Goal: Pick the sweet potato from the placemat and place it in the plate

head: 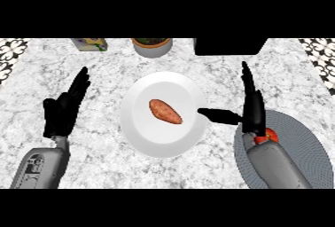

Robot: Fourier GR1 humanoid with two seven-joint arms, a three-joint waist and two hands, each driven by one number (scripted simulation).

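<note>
The sweet potato lies on its side near the middle of the white plate, free of both hands, so the carrying part of the task looks done and the step in hand is most likely the letting-go. Nearest, at the lower right, the round grey placemat sits on the marble tabletop with the right forearm crossing it; a small red thing peeks out beside the wrist, too hidden to name. Above it the right hand is open, its fingers straight and pressed together pointing away from the robot, the thumb stretched sideways over the plate's rim, short of the sweet potato. The left hand rests open at the left, fingers up, well apart from the plate. Along the far edge stand a small box, a grey pot and a black block. The next move probably calls only for drawing the right hand back clear of the rim without nudging the plate.
</note>
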